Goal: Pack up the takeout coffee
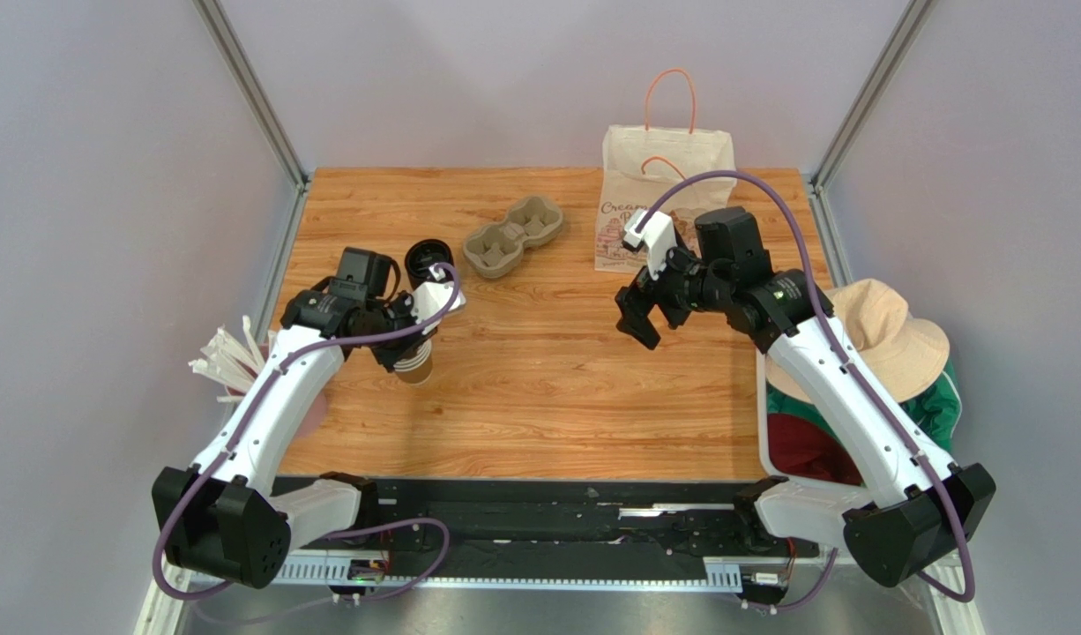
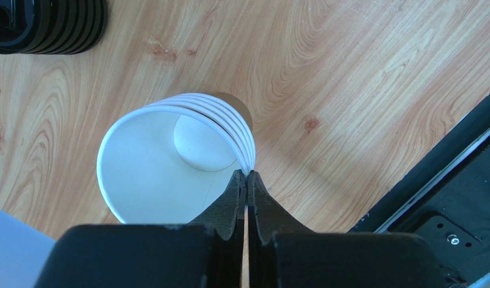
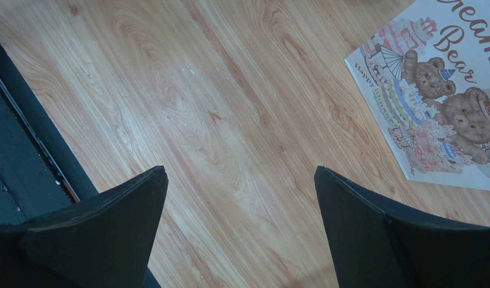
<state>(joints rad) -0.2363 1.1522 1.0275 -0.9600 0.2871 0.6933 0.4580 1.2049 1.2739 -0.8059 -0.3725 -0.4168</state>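
No lidded takeout coffee is in view. A stack of lidless brown cups (image 1: pixel 416 363) with white insides (image 2: pixel 163 162) stands on the table at the left. My left gripper (image 1: pixel 421 326) is shut on the rim of the stack (image 2: pixel 247 175), with one finger inside the top cup and one outside. A stack of black lids (image 1: pixel 429 257) lies just behind it and shows at the top left of the left wrist view (image 2: pixel 46 27). My right gripper (image 1: pixel 644 318) is open and empty above bare wood (image 3: pixel 241 174), in front of the paper bag (image 1: pixel 665 185).
A grey pulp cup carrier (image 1: pixel 513 238) lies at the back middle. The printed bag with orange handles also shows in the right wrist view (image 3: pixel 439 90). White stirrers (image 1: pixel 228 357) lie off the left edge. A tan hat (image 1: pixel 884 338) and clothes lie off the right edge.
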